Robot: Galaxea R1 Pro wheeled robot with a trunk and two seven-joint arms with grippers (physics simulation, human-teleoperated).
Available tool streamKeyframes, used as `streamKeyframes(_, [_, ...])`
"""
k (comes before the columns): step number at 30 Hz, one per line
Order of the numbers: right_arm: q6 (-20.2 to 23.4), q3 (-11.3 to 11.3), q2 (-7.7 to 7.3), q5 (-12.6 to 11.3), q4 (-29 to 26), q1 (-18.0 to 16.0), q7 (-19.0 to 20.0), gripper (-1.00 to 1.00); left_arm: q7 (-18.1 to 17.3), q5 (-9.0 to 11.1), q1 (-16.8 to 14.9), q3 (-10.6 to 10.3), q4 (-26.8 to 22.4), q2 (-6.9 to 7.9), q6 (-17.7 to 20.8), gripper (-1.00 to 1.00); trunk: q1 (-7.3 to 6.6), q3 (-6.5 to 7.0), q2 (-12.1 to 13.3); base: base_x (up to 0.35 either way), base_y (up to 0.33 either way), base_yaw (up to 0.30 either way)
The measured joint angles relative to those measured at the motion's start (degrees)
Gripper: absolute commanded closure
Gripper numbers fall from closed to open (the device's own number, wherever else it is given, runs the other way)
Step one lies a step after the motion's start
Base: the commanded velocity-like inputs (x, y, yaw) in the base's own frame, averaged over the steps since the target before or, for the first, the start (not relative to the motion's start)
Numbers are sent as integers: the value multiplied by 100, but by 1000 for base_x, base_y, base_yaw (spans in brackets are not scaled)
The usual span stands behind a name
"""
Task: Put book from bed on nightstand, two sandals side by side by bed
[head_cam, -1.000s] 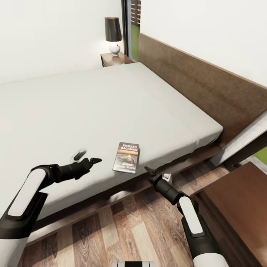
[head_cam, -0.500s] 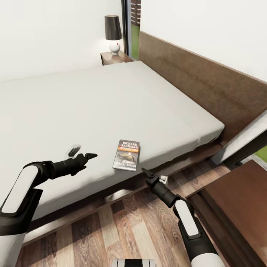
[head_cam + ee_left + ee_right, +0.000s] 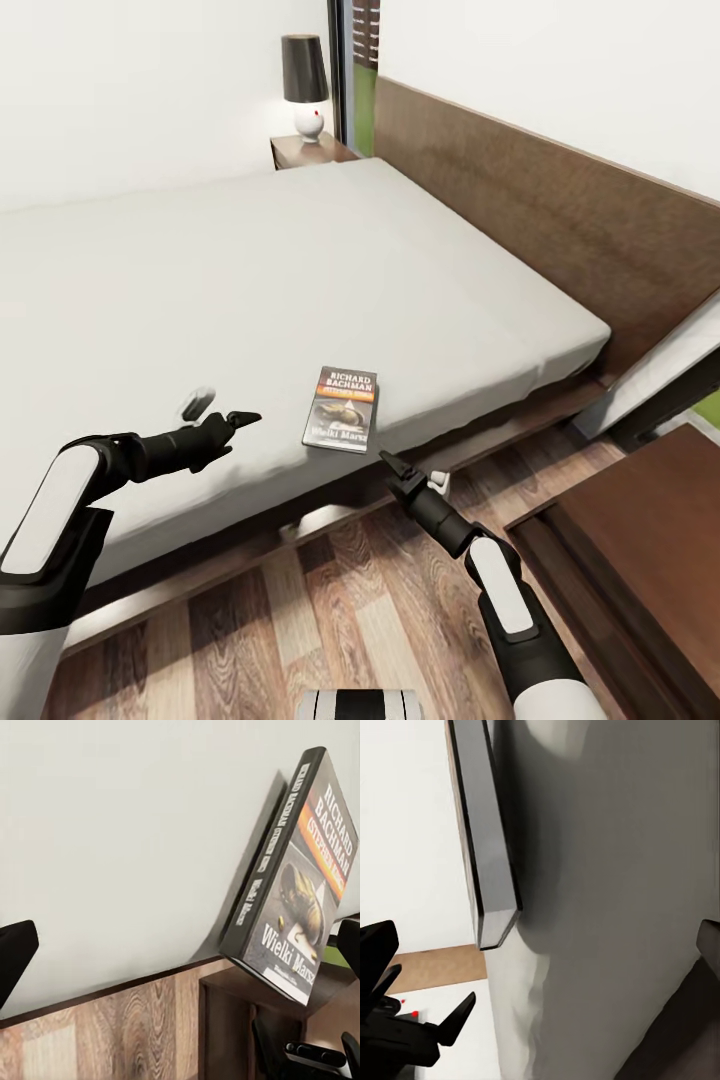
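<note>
The book (image 3: 340, 409) lies flat on the pale mattress of the bed (image 3: 300, 260), cover up, close to the near edge; the title "RICHARD BACHMAN" and an orange band are legible on the cover; in the left wrist view the book (image 3: 292, 877) rests on the mattress beside the wooden frame and plank floor (image 3: 330, 620).

The left tool (image 3: 215, 412) hovers over the mattress just beside the book, on its left, apart from it; its two fingers are spread with nothing between them. The right tool (image 3: 412, 476) is at the bed's near edge, just below the book and not touching it; its fingers are likewise parted and empty; the right wrist view looks along the mattress at the book (image 3: 487, 862) edge-on.

At the far corner of the bed stands the nightstand (image 3: 305, 152), bearing a lamp (image 3: 306, 85) with black shade and white base; the dark headboard (image 3: 540, 210) runs along the right side; a second dark wood nightstand (image 3: 640, 550) stands at lower right.
</note>
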Motion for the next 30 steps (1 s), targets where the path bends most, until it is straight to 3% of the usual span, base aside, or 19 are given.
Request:
streamKeyframes(9, [-4, 11, 1, -4, -2, -30, 8, -100, -18, 0, 52, 24, 2, 18, 5, -100, 0, -1, -2, 0, 0, 0])
streamKeyframes(17, [-6, 14, -7, -2, -7, -62, 48, -100, -26, -29, 306, 61, 6, 44, 18, -100, -1, 0, -2, 91, 76, 0])
streamKeyframes(30, [0, 14, -3, 2, -10, -67, 56, -100, -31, -43, 365, 72, 8, 49, 18, -100, 0, -1, -2, 36, 31, 0])
